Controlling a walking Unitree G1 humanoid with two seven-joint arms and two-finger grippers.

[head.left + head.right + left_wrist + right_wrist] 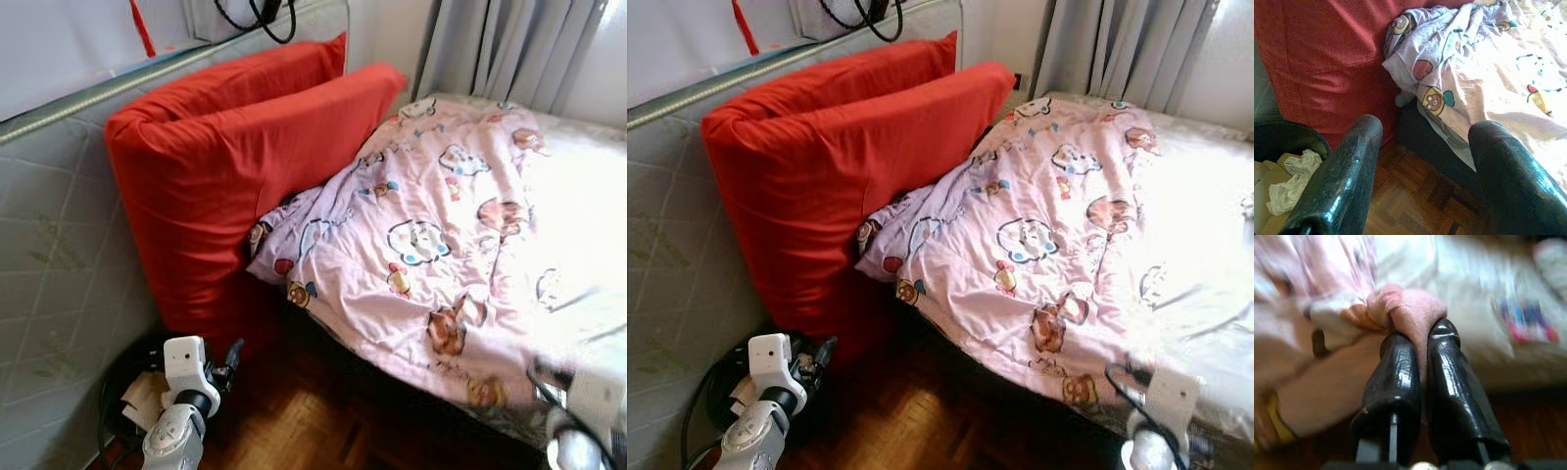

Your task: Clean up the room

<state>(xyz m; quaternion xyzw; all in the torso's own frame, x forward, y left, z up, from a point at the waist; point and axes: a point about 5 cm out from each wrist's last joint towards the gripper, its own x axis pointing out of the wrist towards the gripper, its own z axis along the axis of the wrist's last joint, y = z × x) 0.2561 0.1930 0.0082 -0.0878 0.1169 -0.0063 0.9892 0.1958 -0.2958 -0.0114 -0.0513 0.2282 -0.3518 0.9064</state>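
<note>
A pink blanket (431, 225) with cartoon prints lies rumpled over the bed, its near edge hanging toward the floor. My right gripper (1420, 335) is shut on a pinched fold of the blanket (1410, 303) at the bed's near right edge; its arm (588, 411) is blurred. My left gripper (1425, 129) is open and holds nothing. It sits low at the left, above the wooden floor (1415, 196), pointing at the blanket's hanging corner (1425, 78). One large red cushion (216, 166), folded double, leans upright at the bed's head.
A grey mattress (49, 245) stands on edge behind the cushion. A black bin (1283, 142) holding crumpled paper (1288, 181) sits on the floor beside my left arm (186, 392). Grey curtains (509, 49) hang at the back. Black cables (260, 15) dangle above the cushion.
</note>
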